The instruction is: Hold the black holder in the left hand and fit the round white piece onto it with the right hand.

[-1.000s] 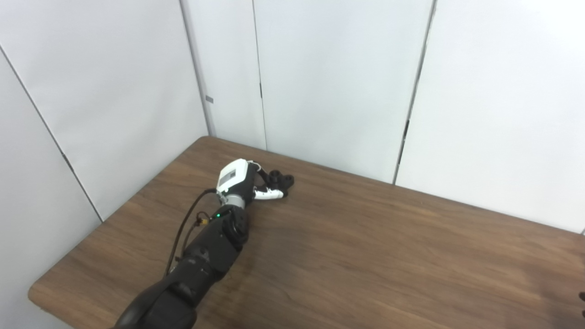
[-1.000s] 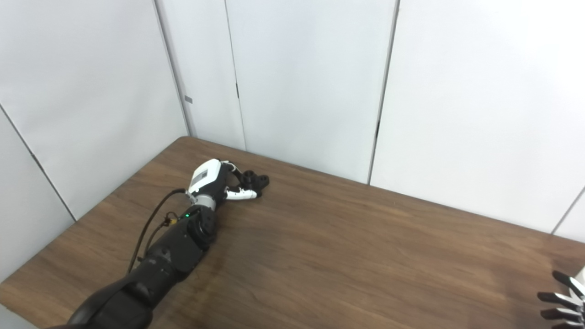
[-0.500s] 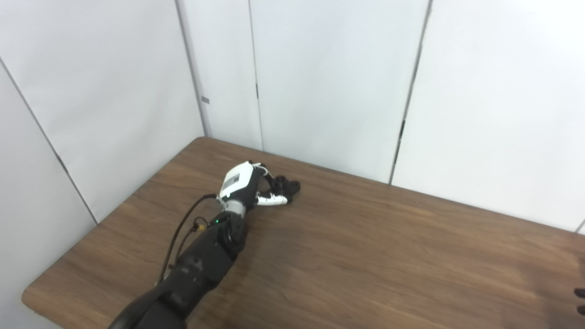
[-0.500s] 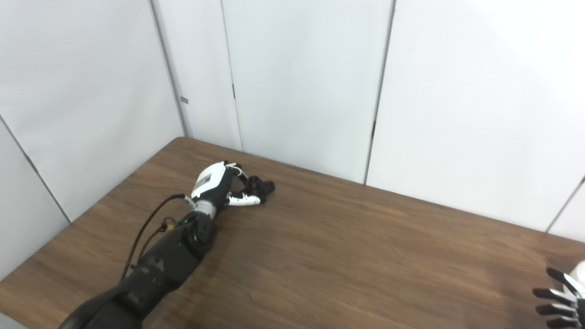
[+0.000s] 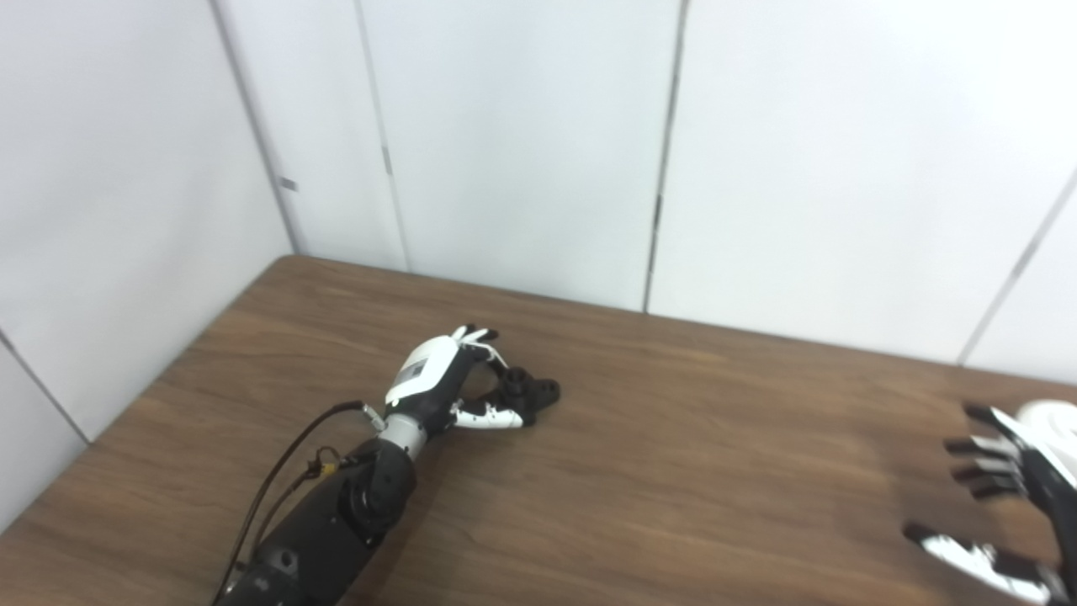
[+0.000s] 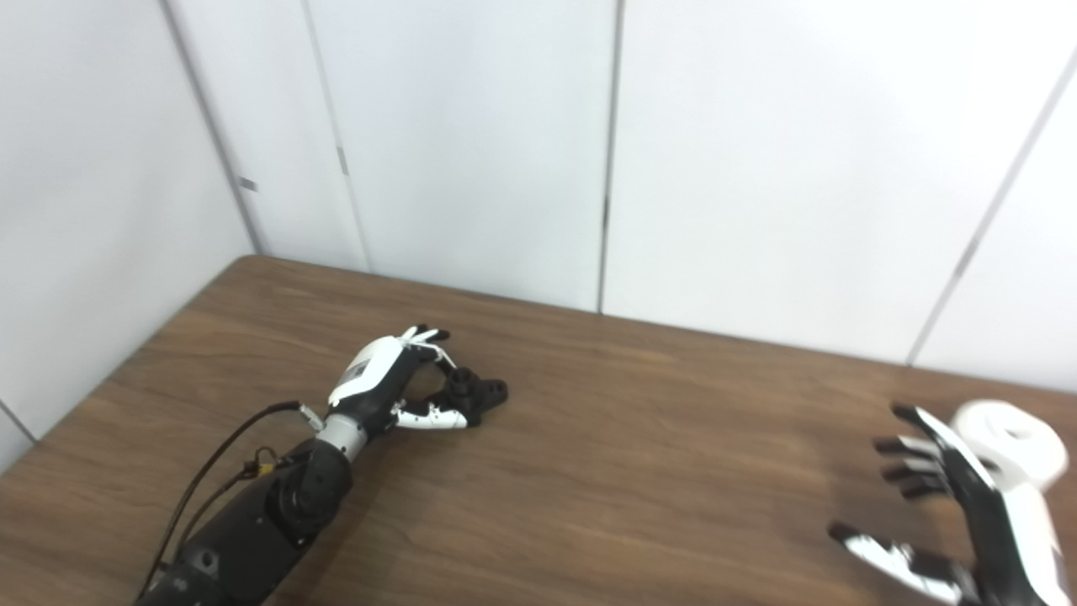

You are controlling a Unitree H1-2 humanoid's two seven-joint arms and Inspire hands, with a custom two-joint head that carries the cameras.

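Observation:
The black holder (image 5: 527, 394) is held over the brown table, left of the middle. My left hand (image 5: 442, 383) holds it, thumb (image 5: 488, 416) along its near side and fingers arched over its far side. The holder also shows in the right eye view (image 6: 471, 394). The round white piece (image 6: 1012, 441), a roll with a hole in the middle, sits on the table at the far right. My right hand (image 6: 951, 505) is open with fingers spread, just left of and nearer than the white piece, holding nothing.
The wooden table (image 5: 673, 471) stands in a corner of white panel walls (image 5: 522, 143), which rise close behind its far edge and left edge. A black cable (image 5: 278, 480) loops beside my left forearm.
The camera has swung right, bringing the white piece and my right hand into view. The right hand has risen with fingers spread. The left hand has carried the holder nearer and to the right.

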